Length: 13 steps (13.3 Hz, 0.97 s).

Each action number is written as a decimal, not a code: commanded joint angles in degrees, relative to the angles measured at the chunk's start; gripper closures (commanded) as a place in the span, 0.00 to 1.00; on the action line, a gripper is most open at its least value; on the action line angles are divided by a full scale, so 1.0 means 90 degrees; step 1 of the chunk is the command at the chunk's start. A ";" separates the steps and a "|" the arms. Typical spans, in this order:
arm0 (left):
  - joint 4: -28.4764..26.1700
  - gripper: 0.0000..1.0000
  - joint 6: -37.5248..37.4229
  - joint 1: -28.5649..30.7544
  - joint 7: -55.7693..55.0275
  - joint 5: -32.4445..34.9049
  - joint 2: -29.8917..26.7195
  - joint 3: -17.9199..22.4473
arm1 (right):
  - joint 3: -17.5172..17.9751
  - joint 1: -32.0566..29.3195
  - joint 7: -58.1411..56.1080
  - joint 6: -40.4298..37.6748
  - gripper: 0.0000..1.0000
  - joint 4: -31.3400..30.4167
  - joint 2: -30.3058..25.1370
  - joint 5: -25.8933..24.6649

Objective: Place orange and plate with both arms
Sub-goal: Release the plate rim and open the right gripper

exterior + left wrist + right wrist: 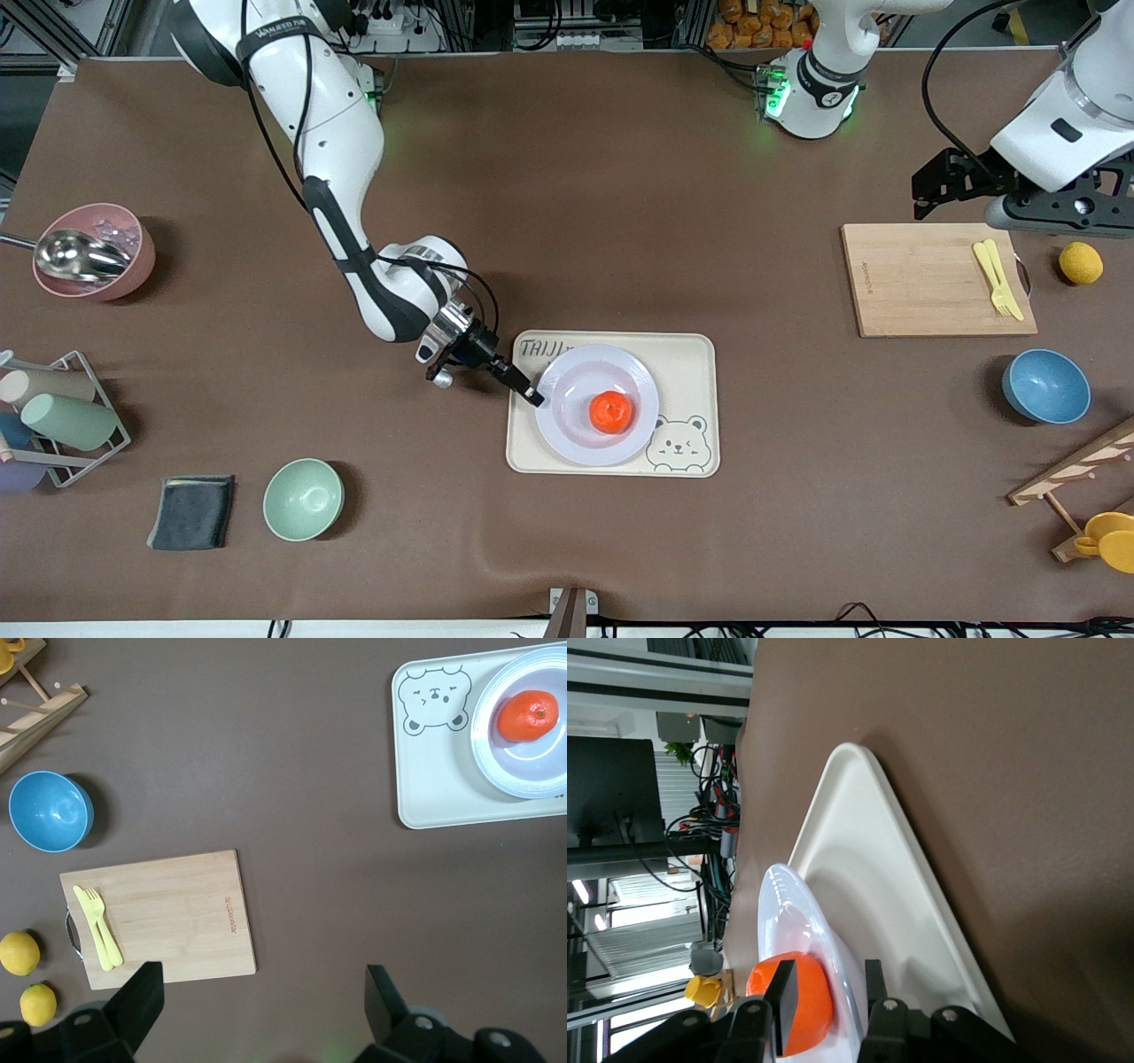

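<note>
Presently, the orange (pixel 611 412) sits in the white plate (pixel 567 434) on the bear-printed tray (pixel 691 354), the right end effector (pixel 534 395) opening at the plate's rim, while the left end effector (pixel 1019 190) waits released over the cutting board (pixel 921 283).

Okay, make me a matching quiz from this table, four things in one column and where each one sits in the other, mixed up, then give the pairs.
Things:
1. orange
2. plate
3. yellow fork
4. metal scoop

Places:
A. on the wooden board
B. in the pink bowl
C. on the bear tray, its rim between the right pincer's fingers
D. in the plate's sunken centre

Pairs: 1-D, 2-C, 3-A, 4-B
</note>
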 commanded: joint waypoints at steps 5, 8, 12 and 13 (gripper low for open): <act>0.0041 0.00 -0.0020 0.0032 0.0025 -0.0165 -0.0026 -0.0008 | 0.0135 0.0015 0.1015 0.1050 0.62 0.0497 0.0034 -0.0860; 0.0041 0.00 -0.0020 0.0032 0.0035 -0.0165 -0.0026 -0.0008 | 0.0125 0.0015 0.2595 0.1050 0.62 0.0448 -0.0034 -0.2517; 0.0041 0.00 -0.0020 0.0032 0.0035 -0.0165 -0.0026 -0.0008 | 0.0115 -0.0072 0.4590 0.1002 0.61 0.0370 -0.0112 -0.4784; 0.0041 0.00 -0.0020 0.0032 0.0035 -0.0165 -0.0026 -0.0008 | 0.0105 -0.0111 0.4815 0.0973 0.60 0.0370 -0.0112 -0.5127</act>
